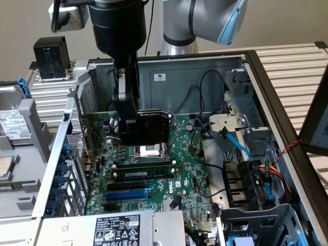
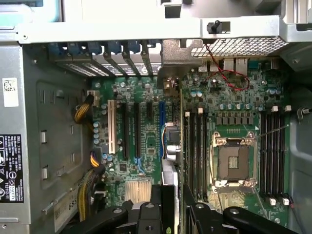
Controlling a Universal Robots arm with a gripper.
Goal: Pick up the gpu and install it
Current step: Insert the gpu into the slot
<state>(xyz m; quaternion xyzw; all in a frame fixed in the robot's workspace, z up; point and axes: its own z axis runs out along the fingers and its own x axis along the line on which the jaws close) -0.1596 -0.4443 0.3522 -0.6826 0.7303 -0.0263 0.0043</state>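
One gpu (image 1: 154, 128), one motherboard (image 1: 189, 174), one empty processor socket (image 2: 233, 161), one labelled power supply (image 1: 164, 228) and one open case (image 1: 179, 66) are counted.

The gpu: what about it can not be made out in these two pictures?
- Exterior view: the gpu's end toward the exterior view's left is hidden by the gripper that holds it.
- Wrist view: the gpu stands edge-on, so its faces are hidden, and it covers what lies under it.
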